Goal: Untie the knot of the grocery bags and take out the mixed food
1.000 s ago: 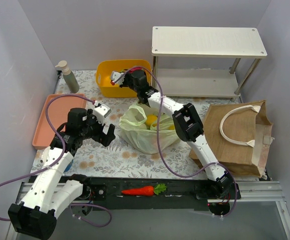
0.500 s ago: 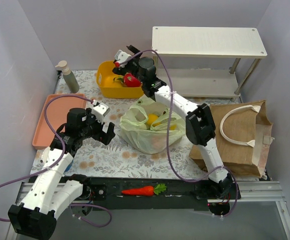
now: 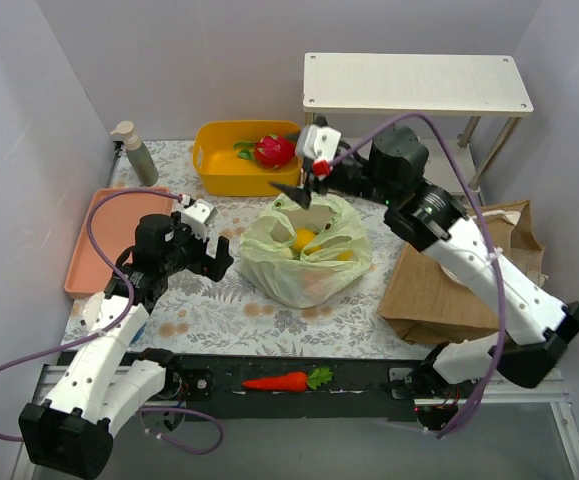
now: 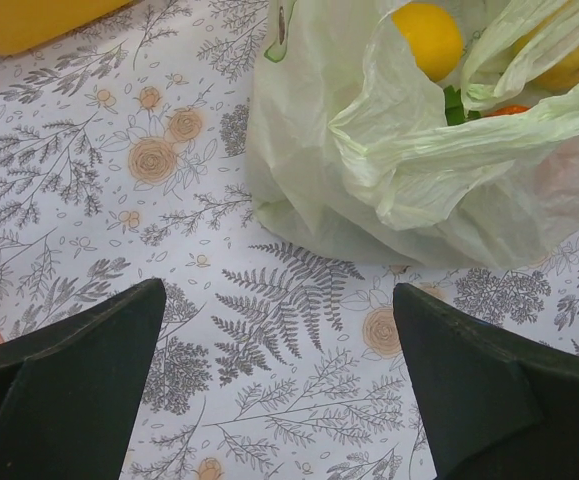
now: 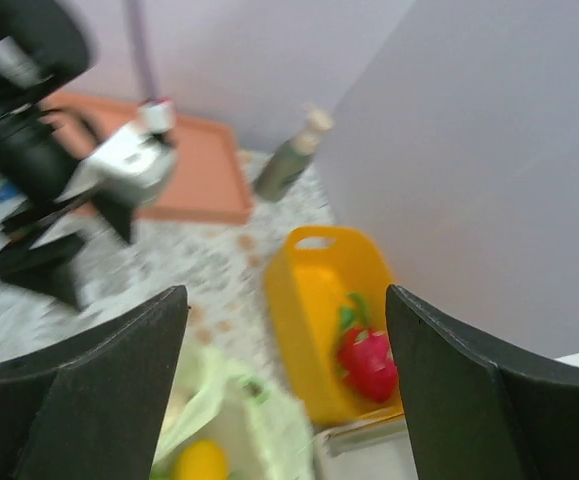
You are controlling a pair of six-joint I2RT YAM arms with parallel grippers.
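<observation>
The pale green grocery bag sits open mid-table with yellow fruit inside. Behind my right arm lies the brown grocery bag. A red fruit rests in the yellow bin. An orange carrot lies on the black rail in front. Left of the green bag, well above the cloth, my left gripper is open and empty, with the green bag and yellow fruit ahead of it. My right gripper hovers open and empty above the bag's far edge, looking at the bin and red fruit.
A soap pump bottle stands at the back left. A pink tray lies along the left wall. A white two-level shelf fills the back right. A floral cloth covers the table.
The right gripper let the red fruit go into the yellow bin, opened, and swung back right over the green bag. The left arm stayed put.
</observation>
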